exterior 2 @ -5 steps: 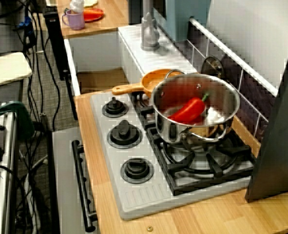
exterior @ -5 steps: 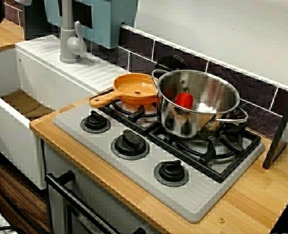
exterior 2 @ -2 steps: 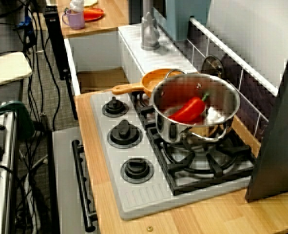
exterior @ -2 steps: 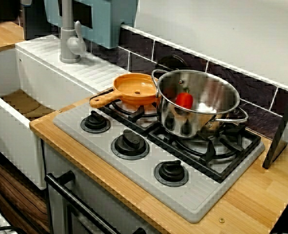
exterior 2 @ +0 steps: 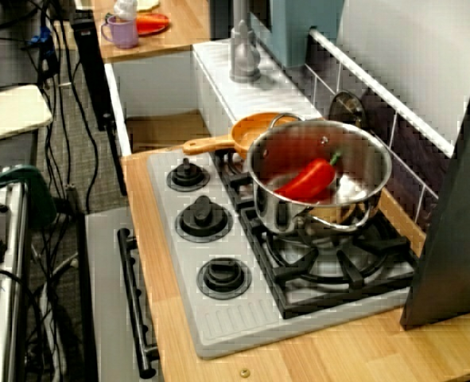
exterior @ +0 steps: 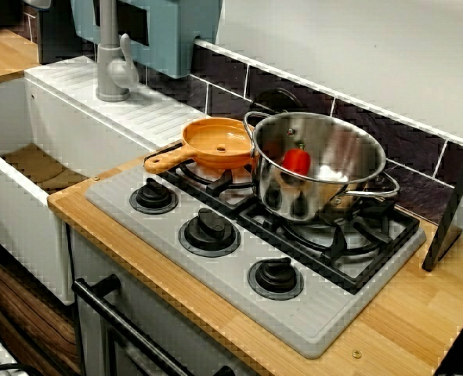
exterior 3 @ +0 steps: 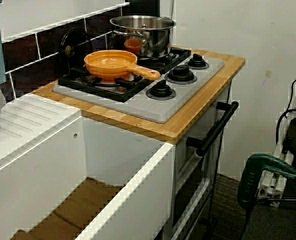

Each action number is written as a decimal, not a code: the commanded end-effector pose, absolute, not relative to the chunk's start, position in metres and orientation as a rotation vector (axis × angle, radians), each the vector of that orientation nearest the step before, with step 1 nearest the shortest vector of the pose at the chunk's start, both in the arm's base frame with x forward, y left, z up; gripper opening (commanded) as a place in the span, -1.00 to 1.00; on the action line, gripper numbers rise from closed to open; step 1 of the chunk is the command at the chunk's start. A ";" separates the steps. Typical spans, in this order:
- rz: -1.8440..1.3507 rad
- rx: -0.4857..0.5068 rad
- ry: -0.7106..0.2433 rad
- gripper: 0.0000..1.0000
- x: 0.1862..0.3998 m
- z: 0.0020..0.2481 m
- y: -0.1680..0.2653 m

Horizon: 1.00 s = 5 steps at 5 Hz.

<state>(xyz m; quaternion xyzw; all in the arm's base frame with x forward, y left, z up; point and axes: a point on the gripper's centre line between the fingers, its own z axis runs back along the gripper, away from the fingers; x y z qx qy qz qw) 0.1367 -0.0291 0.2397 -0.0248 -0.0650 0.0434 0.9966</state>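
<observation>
A shiny steel pot (exterior: 309, 192) and orange plastic frying pan (exterior: 219, 141) block the black burner grates (exterior: 352, 235). Open passage lies above three black knobs (exterior: 209, 229).

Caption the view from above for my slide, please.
Red pepper lying in steel pot on stove, orange pan beside it.

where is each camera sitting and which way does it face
View from the front: high before the counter, facing the tiled back wall, looking down on the stove and pot; the robot's dark gripper shows, blurred, at the top left corner.
View from the stove end: high beyond the pot, facing along the counter toward the faucet; a dark slanted shape at right, which I cannot identify.
View from the sink: above the sink, facing the opposite way toward the stove; nothing of the robot shows.
Shared: all three show the pot and the orange pan.
</observation>
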 end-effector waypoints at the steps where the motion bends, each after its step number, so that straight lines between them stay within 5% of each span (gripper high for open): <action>1: 0.090 0.067 -0.181 1.00 0.206 0.223 -0.055; 5: 0.169 0.034 -0.175 1.00 0.340 0.199 -0.072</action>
